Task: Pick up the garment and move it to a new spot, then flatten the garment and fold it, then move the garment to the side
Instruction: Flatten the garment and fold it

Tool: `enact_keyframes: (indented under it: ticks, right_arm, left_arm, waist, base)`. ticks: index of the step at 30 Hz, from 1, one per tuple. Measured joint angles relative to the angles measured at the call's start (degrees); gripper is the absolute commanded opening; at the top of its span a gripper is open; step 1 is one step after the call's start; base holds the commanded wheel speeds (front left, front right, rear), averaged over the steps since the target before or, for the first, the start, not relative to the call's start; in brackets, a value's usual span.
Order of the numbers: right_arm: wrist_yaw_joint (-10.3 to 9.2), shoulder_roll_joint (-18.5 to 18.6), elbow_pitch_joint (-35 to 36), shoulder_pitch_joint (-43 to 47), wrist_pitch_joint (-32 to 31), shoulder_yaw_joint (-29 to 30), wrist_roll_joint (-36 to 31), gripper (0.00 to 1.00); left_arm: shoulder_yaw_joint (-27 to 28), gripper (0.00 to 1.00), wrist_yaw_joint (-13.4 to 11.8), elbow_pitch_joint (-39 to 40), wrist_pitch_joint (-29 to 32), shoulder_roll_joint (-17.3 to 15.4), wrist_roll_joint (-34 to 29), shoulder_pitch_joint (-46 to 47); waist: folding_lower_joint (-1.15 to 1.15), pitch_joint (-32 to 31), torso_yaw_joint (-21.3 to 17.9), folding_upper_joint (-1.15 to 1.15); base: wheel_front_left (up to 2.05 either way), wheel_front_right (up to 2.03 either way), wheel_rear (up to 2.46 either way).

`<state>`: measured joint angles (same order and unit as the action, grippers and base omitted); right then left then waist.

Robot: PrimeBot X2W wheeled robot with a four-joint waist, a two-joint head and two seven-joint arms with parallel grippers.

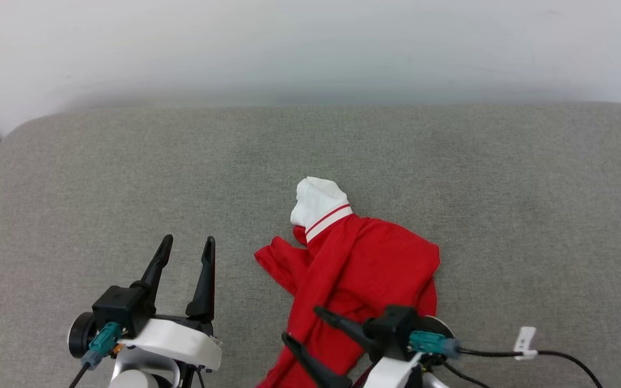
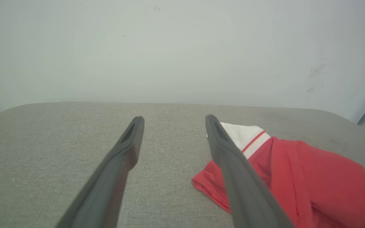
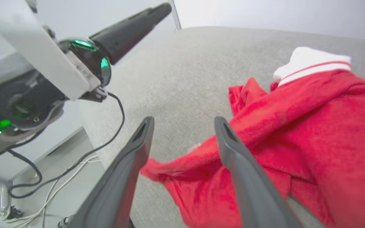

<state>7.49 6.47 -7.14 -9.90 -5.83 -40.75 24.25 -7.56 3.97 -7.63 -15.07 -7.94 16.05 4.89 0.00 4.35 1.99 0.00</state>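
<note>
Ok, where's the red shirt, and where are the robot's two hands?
red shirt [image 1: 375, 264], head view, its red middle.
left hand [image 1: 189, 238], head view, midway between its fingertips.
right hand [image 1: 302, 323], head view, midway between its fingertips.

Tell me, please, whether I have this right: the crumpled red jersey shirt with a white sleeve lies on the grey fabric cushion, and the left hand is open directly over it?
Not quite: the head view shows the right hand open directly over the crumpled red jersey shirt. The left hand, also open, is over bare grey fabric cushion beside it.
</note>
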Motion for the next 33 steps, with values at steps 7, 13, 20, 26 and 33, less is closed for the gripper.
enact_keyframes:
  ticks: [7,13,20,26,33]
  right_arm:
    - [0.01,-1.07,6.19,3.83,4.74,8.91,-1.92,1.00]
    - [0.00,-0.37,6.26,5.45,-0.66,23.37,-3.37,1.00]
    - [0.00,3.70,3.01,5.23,-14.17,32.43,-3.58,1.00]
    - [0.00,6.25,0.97,2.71,-26.52,29.67,-2.25,1.00]
    - [0.00,6.55,-4.30,-1.81,-31.36,24.58,-0.92,1.00]
  left_arm:
    - [0.35,1.00,-0.69,0.52,0.00,-0.55,0.30,-0.67]
    - [0.40,1.00,-1.20,1.54,0.00,-0.76,0.32,-0.97]
    - [0.63,1.00,-1.37,2.68,0.00,-1.11,0.33,-0.43]
    - [0.88,1.00,-1.36,3.55,0.00,-0.90,0.33,1.15]
    - [1.34,1.00,-0.78,3.63,0.00,-0.26,0.33,2.52]
  waist:
    - [0.00,-1.13,-0.38,0.00]
    - [0.00,-1.05,-0.30,0.00]
    - [0.00,0.90,0.59,0.00]
    - [0.00,3.59,1.88,0.00]
    - [0.00,6.87,3.38,0.00]
  base:
    - [0.00,0.00,0.00]
    - [0.00,0.00,0.00]
    - [0.00,0.00,0.00]
    - [0.00,0.00,0.00]
    - [0.00,0.00,0.00]
